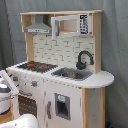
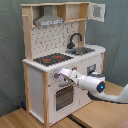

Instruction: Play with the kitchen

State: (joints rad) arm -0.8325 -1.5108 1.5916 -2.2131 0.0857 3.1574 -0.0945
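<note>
open floor right of the kitchen, its front crowded by the arm

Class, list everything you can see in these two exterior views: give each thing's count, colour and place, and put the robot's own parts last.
Kitchen: one, white and light wood, on the wooden floor in both exterior views.
Hood: one, grey, under the top shelf.
Microwave: one, white, beside the hood at the top.
Faucet: one, black, behind the sink.
Sink: one, grey, set in the counter.
Hob: one, black with red rings, on the counter beside the sink.
Oven door: one, white with a dark window, below the knobs.
Backdrop: grey-green cloth, behind the kitchen.
Arm: one, white, reaching to the kitchen's front.
Gripper: one, white, at the knob panel.
</note>
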